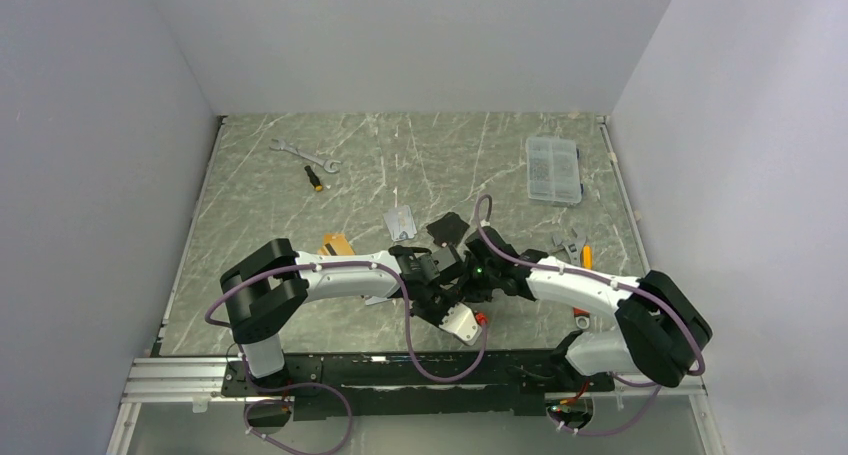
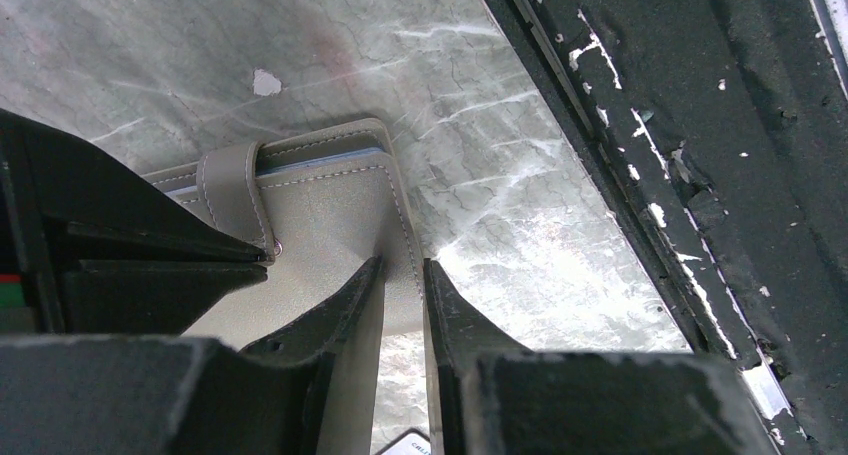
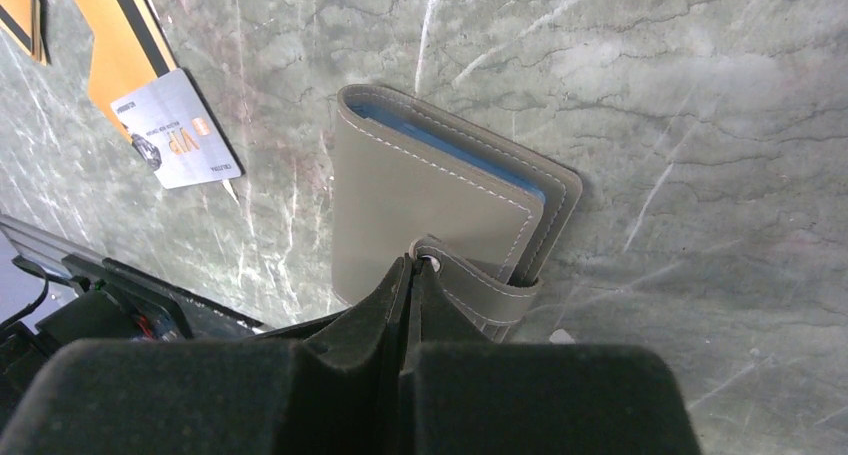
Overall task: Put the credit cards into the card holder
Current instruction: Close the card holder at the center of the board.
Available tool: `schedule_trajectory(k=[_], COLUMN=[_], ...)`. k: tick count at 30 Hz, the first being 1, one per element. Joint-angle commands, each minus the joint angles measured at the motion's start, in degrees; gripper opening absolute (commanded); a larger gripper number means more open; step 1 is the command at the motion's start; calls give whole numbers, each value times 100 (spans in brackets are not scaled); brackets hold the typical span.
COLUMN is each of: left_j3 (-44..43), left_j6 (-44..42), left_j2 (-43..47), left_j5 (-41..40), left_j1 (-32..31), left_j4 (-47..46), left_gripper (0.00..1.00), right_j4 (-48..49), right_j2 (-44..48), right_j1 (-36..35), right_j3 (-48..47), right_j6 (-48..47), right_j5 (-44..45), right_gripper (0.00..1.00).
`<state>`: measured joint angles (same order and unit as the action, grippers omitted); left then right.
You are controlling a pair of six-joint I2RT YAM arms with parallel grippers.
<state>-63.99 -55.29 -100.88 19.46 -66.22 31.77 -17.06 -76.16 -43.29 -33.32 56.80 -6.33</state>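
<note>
Two arms met low over the near middle of the marbled table. Far left lay a wrench and a small screwdriver. Nearer the centre sat the gold-orange cards with their black stripes. In the right wrist view a silver card lay beside one of them, overlapping its corner. Another grey card rested flat further back, just left of a black pouch.

The card holder sat between the two grippers, near the front rail, with its cover closed over pale blue sleeves. The left gripper had its fingers drawn to a narrow gap, clamped across the cover's edge. The right gripper was clenched tight on the snap tab, right at the stud.

To the right lay a second wrench with an orange-handled tool just beside it. A clear compartment box sat well back toward the right wall.
</note>
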Motion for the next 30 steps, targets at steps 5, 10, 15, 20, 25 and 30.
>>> schedule_trajectory(k=[5,10,15,20,25,30], left_j3=[-49,-82,-155,-141,-140,-402], left_j6=[27,9,9,-14,-1,108], left_j2=[-21,28,60,85,146,245], left_j5=[49,59,131,106,98,396], left_j1=[-27,83,198,223,320,712], left_j4=[344,346,365,357,361,612], left_gripper=[24,24,24,24,25,26], right_j4=[-1096,-1244,-1503,-1535,-1576,-1483], right_j2=[-458,-834,-1001,-898,-748,-698], right_j1=[-151,-257,-374,-401,-444,-485], right_j3=[558,438,381,581,715,898], right_j6=[69,65,98,257,423,554], right_j5=[378,452,559,480,464,484], right_gripper=[0,0,0,0,0,0])
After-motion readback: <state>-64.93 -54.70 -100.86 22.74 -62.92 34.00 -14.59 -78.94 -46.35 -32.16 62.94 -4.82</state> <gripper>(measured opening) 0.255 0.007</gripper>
